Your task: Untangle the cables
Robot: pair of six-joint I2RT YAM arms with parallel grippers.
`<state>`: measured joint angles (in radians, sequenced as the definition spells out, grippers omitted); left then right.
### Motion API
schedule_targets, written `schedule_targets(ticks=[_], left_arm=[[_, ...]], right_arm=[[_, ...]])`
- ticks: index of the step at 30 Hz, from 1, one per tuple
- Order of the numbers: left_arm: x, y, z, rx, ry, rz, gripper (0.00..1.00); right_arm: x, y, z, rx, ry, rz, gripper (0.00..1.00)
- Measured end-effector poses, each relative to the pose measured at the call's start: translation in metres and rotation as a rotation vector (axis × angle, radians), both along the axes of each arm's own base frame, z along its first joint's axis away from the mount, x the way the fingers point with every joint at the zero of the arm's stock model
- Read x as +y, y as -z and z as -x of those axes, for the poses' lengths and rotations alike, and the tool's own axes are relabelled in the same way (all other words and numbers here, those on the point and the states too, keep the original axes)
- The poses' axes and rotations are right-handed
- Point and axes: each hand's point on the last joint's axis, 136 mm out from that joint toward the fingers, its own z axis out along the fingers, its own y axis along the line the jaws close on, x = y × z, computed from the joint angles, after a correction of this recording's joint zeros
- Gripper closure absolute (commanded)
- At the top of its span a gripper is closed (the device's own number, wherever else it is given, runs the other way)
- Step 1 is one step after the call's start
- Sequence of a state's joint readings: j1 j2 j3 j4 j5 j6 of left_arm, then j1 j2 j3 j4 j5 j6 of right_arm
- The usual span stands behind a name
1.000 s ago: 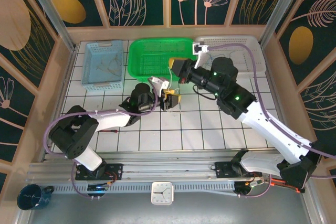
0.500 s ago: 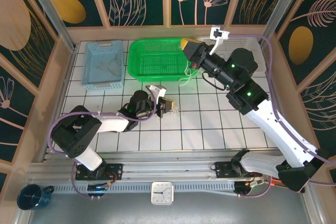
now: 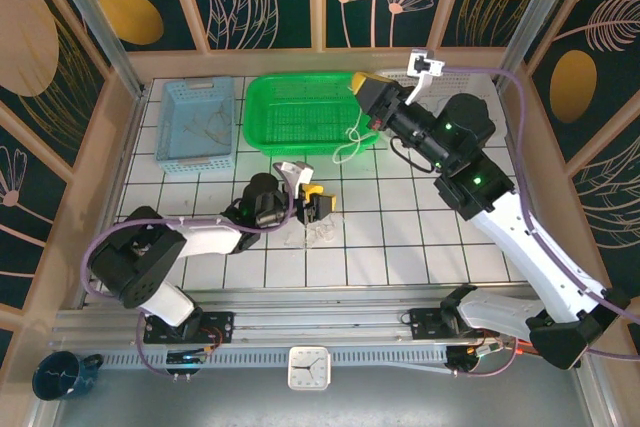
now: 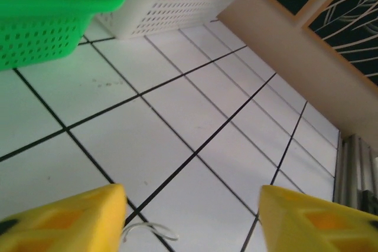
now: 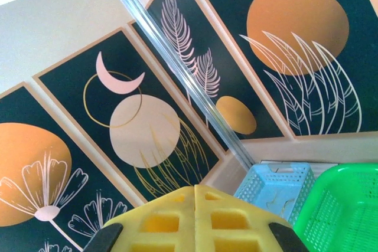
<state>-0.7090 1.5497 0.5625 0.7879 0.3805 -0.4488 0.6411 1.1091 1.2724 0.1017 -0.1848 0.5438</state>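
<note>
A small heap of thin whitish and pale cables [image 3: 318, 232] lies on a white tile in the top view. Just above it hovers my left gripper [image 3: 316, 203], open, its yellow fingers [image 4: 65, 219] far apart and holding nothing. A whitish wire loop [image 4: 147, 231] shows on the floor beside the left finger. My right gripper [image 3: 360, 83] is raised at the green basket's right corner, its yellow pads [image 5: 195, 205] pressed together. A thin whitish cable [image 3: 349, 143] hangs from it in the air.
The green basket [image 3: 256, 119] stands at the back middle, a blue basket [image 3: 170, 122] holding thin wires to its left, and a white basket [image 3: 470, 79] behind the right arm. Wooden walls close in the tiled floor.
My right gripper has risen a little higher at the back, pulling a whitish cable with it. The remaining cables now lie below the left gripper, which shifted slightly nearer.
</note>
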Motion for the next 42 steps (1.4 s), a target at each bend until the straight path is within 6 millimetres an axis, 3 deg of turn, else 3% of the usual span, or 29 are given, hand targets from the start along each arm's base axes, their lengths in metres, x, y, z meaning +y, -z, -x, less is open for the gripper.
schedule_targets(ticks=[7, 12, 18, 28, 33, 42], left_arm=[[0.007, -0.039, 0.008, -0.042, -0.009, 0.083, 0.19], [0.017, -0.045, 0.018, 0.001, -0.032, 0.139, 0.11], [0.027, -0.054, 0.025, 0.071, -0.068, 0.24, 0.02], [0.026, -0.087, 0.024, 0.154, -0.074, 0.439, 0.02], [0.024, -0.083, 0.022, 0.216, -0.08, 0.476, 0.02], [0.015, -0.077, 0.012, 0.258, -0.087, 0.484, 0.12]], right_arm=[[0.005, 0.04, -0.009, 0.073, 0.006, 0.037, 1.0], [0.005, 0.063, -0.015, 0.11, 0.021, 0.062, 1.0], [0.005, 0.075, -0.019, 0.121, 0.035, 0.065, 1.0], [0.005, 0.082, -0.021, 0.116, 0.041, 0.056, 1.0], [0.005, 0.085, -0.022, 0.121, 0.041, 0.055, 1.0], [0.006, 0.081, -0.022, 0.118, 0.038, 0.031, 1.0]])
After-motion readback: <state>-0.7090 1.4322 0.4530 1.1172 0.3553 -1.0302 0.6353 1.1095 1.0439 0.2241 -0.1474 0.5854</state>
